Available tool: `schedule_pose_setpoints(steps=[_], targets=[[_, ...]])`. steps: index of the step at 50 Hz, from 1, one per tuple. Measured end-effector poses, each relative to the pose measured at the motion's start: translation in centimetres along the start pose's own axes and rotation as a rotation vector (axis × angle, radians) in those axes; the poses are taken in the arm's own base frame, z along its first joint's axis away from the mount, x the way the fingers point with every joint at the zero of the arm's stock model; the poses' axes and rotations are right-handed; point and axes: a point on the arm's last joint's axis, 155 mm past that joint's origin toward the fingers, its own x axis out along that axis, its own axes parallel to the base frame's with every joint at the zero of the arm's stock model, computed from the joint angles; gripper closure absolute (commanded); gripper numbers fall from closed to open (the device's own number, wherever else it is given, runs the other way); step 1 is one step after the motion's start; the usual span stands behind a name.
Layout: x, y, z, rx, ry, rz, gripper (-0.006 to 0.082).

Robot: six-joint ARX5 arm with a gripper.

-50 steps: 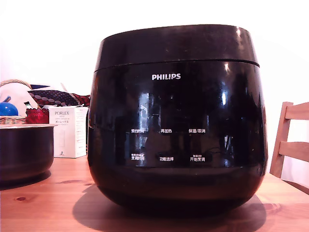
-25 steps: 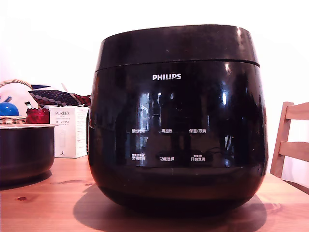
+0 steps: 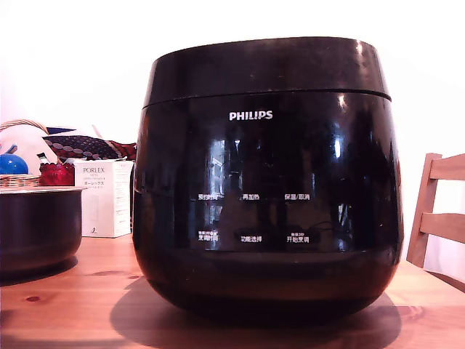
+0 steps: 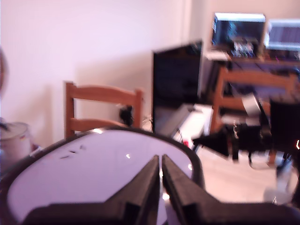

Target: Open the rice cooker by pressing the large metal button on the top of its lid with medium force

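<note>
A wooden table (image 3: 65, 305) fills the foreground of the exterior view, backed by a plain white wall. The rice cooker (image 3: 267, 182) stands at the middle of the table, glossy black, with its white PHILIPS logo and button labels facing the camera. The lid (image 3: 265, 67) sits shut on top, a thin seam dividing it from the body. At the exterior view's left rests a dark metal pot (image 3: 38, 227), with a white PORLEX box (image 3: 105, 198) behind it, just beside the cooker, and a basket (image 3: 18, 178) holding a blue ball. A wooden chair (image 3: 436, 214) shows at the exterior view's right.

In the blurred wrist view, the gripper (image 4: 160, 164) hangs over the lid's pale, reflective top, its two dark fingers (image 4: 145, 185) drawn nearly together with only a thin slit between the tips. Behind it are another chair, a dark screen and cluttered desks with monitors.
</note>
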Motion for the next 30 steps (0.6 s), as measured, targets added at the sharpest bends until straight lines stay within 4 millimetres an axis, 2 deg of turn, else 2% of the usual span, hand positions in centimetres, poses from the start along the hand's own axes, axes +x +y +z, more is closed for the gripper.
schedule_pose_setpoints(steps=[8,20,30], targets=[[1.5,0.2,-1.3,0.097,0.034,0.022,0.0789],[3.4,1.6,-2.8,0.096,0.053,0.071,0.0789],[4.2,1.8,-3.5,0.094,0.060,0.071,0.0789]])
